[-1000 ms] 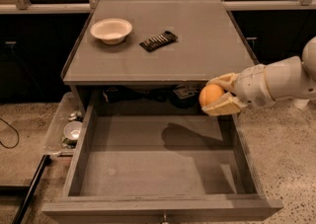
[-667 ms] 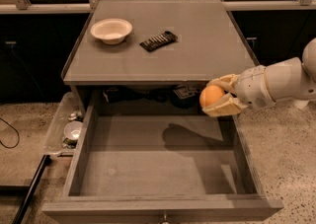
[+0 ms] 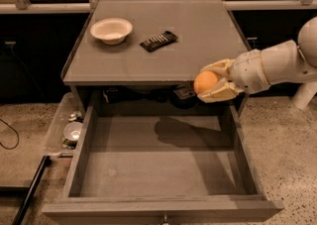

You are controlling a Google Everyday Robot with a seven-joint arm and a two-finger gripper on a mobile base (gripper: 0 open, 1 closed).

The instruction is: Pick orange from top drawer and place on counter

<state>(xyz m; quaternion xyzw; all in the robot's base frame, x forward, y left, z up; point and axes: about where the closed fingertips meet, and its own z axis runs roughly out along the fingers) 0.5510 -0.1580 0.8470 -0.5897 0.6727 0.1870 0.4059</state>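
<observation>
counter (image 3: 198, 40) edge: one hand (image 3: 203, 83) clamps one orange (image 3: 205, 80).

Gripper (image 3: 203, 85) has lifted orange (image 3: 206, 81) to counter (image 3: 198, 35) edge.

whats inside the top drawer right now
The top drawer shows only a bare grey bottom and a shadow. The gripper holds the orange above its back right corner, by the counter edge. The dark recess under the counter hides whatever is there.

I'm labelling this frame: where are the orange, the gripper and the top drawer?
orange (image 3: 205, 80), camera view, middle of its skin.
gripper (image 3: 203, 84), camera view, between its fingers, beside the counter's (image 3: 163, 53) front right corner.
top drawer (image 3: 148, 169), camera view, bare floor.
</observation>
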